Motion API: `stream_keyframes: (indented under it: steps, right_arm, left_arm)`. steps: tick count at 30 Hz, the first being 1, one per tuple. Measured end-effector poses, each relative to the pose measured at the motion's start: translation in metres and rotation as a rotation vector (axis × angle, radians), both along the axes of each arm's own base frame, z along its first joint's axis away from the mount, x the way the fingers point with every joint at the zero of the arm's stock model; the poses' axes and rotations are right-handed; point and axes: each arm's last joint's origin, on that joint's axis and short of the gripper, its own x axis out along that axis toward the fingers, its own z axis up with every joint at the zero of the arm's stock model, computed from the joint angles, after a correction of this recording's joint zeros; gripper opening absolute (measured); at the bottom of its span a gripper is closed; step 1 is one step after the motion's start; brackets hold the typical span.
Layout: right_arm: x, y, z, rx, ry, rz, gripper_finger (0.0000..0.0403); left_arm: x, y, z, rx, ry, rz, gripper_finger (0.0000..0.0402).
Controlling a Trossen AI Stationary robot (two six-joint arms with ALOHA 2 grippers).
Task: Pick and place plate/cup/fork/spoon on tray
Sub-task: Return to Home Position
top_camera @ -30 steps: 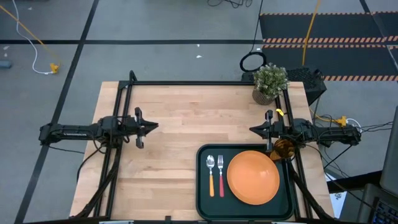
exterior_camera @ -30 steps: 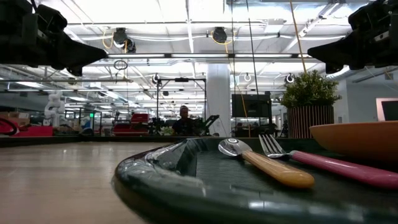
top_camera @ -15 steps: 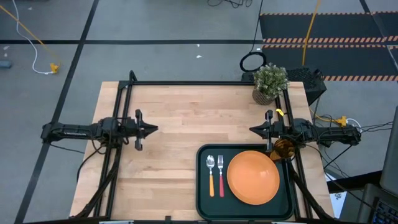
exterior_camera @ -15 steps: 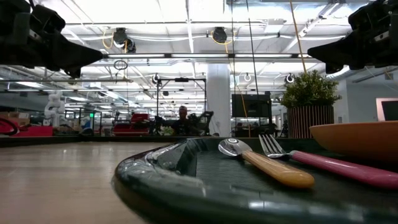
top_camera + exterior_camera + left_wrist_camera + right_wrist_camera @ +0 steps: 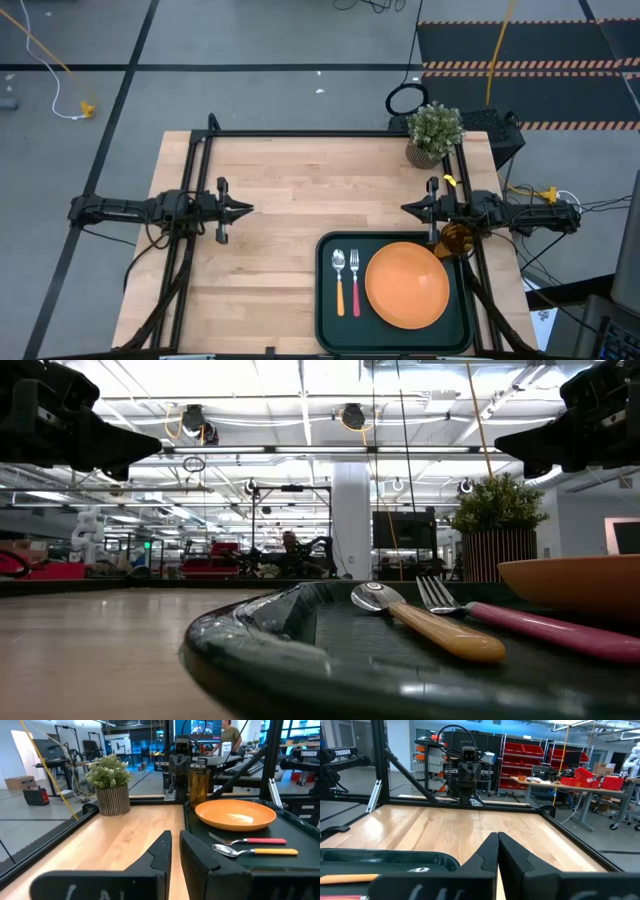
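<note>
The left gripper has barely moved; the right gripper is unmoved. Both sets of fingers are clenched, holding nothing. Plate, fork, spoon and cup sit on the tray, so the placing looks done.

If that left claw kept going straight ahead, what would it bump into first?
Likely the right gripper, facing the left gripper across bare wooden table; the dark green plastic tray sits beside that line.
</note>
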Motion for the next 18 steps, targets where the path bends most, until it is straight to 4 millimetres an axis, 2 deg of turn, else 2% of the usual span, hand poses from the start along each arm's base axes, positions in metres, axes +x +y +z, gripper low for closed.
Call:
stream_keyframes:
  steps: [18]
  right_arm:
    - [0.0,0.0,0.0,0.0,0.0,0.0,0.0]
  left_arm:
    - [-0.0087,0.0012,0.0021,0.018,-0.038,0.029,0.0039]
